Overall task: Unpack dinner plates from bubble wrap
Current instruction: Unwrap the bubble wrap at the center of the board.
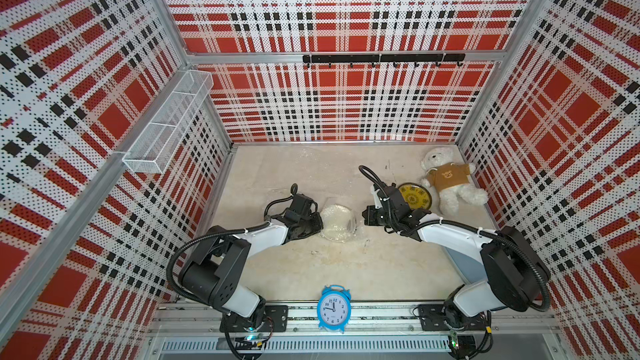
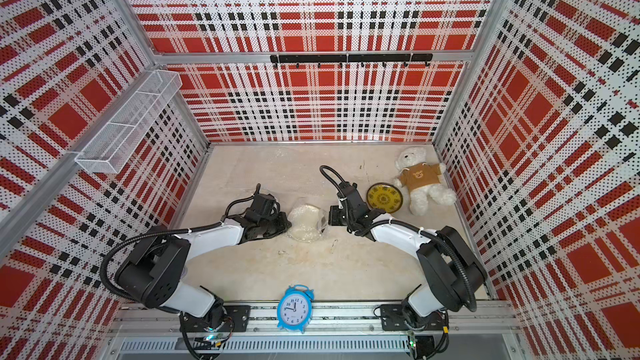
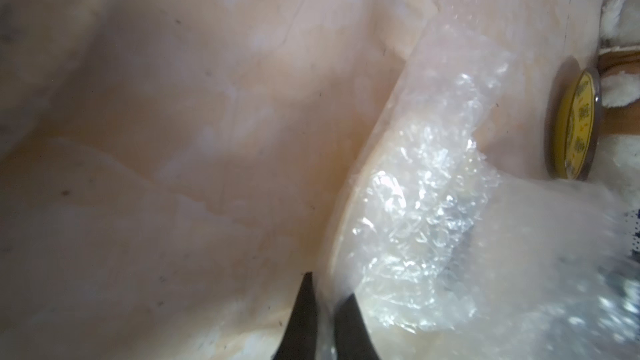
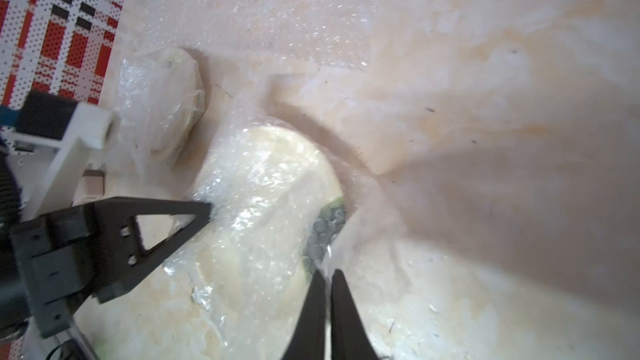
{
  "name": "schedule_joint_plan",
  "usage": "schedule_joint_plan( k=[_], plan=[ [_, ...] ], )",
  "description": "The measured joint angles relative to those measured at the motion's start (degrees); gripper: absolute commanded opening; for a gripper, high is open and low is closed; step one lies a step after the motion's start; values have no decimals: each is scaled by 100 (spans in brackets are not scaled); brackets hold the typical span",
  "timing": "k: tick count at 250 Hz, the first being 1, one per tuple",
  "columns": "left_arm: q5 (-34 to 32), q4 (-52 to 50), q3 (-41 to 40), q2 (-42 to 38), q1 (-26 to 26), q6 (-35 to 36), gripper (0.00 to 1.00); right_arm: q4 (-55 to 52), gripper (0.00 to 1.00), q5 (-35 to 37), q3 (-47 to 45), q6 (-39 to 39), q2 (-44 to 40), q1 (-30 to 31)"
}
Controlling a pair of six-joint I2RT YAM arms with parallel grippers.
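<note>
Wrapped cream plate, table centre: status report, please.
Left gripper shut on clear bubble wrap. Right gripper near-closed at wrap edge, grip unclear. Round cream plate still wrapped. Nothing blocking.

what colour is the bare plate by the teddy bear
The plate is yellow with a dark rim and dark pattern, clearest in a top view.

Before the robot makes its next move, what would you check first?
1. Left gripper clamped on the bubble wrap: ok, the film runs between its jaws.
2. Right gripper holding the wrap's other side: cannot tell; its jaws are nearly together at the film.
3. Cream plate free of wrap: not ok, it is covered.
4. Second wrapped bundle opened: not ok.
5. Yellow plate unwrapped, lying by the teddy bear: ok.
6. Alarm clock away from both arms: ok.
</note>
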Motion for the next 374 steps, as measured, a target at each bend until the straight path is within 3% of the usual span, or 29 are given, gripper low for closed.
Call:
schedule_joint_plan(
  k=[26,54,101,149,248,320,374],
  plan=[
    [-258,96,-83,-118,-188,-234,0,17,40,83,2,2,-7,-177],
    [-470,321,-221,-170,-306,-498,0,-87,44,133,37,-39,-118,-350],
    [-645,614,-282,-149,-337,-767,0,-688,44,181,520,-251,-601,-363],
    [-734,881,-273,11,-345,-907,0,-675,43,-37,968,-175,-658,160],
    [-730,1084,-234,162,-348,-988,0,212,41,-531,1014,643,1143,953],
    [-728,1121,-234,192,-345,-1012,0,221,42,-105,968,824,1276,935],
    [-684,1176,-234,234,-341,-1012,0,293,43,105,369,953,1274,608]
  ],
)
